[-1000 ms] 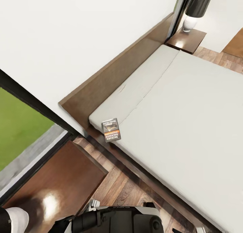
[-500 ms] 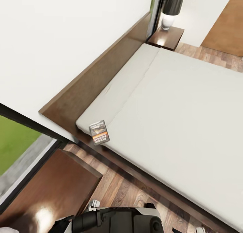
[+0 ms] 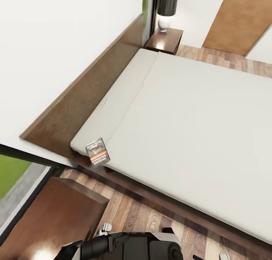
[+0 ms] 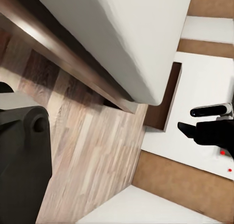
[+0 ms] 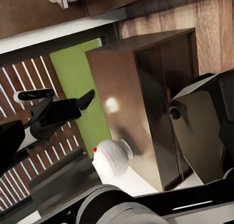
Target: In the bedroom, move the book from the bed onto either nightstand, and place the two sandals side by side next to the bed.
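One book (image 3: 98,152) lies on the near corner of my bed (image 3: 196,113), by the headboard (image 3: 87,97). My left hand (image 4: 204,124) and right hand (image 5: 58,103) are both spread.

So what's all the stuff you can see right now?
bed: one, dark brown frame, pale mattress, against the wall
headboard: one, brown, along the white wall
book: one, dark cover with orange band, on the mattress's near corner
near nightstand: one, reddish-brown, beside the bed by a window
far nightstand: one, dark brown, at the bed's far side
lamps: two, white bases with black shades, one on each nightstand
windows: two, black frames, green grass outside
floor: brown wood planks
left gripper: black and white
right gripper: black and white
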Tool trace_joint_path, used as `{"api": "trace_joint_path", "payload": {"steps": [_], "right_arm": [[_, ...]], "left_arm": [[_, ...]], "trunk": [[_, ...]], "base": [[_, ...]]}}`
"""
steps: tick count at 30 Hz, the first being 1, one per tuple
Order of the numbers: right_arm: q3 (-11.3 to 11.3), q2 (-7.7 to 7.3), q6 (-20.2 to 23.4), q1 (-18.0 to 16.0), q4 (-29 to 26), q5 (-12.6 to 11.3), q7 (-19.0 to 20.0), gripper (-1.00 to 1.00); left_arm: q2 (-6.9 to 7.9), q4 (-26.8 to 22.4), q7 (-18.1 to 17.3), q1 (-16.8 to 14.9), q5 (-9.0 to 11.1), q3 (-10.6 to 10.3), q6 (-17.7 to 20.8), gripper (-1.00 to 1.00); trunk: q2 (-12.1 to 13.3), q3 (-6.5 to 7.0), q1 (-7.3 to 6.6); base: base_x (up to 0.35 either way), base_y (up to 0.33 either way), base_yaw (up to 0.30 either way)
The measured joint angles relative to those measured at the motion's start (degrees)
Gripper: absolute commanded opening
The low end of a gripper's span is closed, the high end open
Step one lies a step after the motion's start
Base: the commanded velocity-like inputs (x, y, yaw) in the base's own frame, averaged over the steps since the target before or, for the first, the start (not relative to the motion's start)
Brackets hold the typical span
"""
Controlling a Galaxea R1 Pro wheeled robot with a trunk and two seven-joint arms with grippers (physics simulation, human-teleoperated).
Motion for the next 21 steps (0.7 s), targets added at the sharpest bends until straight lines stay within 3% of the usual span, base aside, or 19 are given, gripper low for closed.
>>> {"api": "trace_joint_path", "payload": {"steps": [21], "right_arm": [[0.00,0.00,0.02,-0.02,0.00,0.06,0.02,1.00]], "left_arm": [[0.00,0.00,0.00,0.00,0.00,0.00,0.02,1.00]], "trunk": [[0.00,0.46,0.00]], "base": [[0.000,0.000,-0.279]]}}
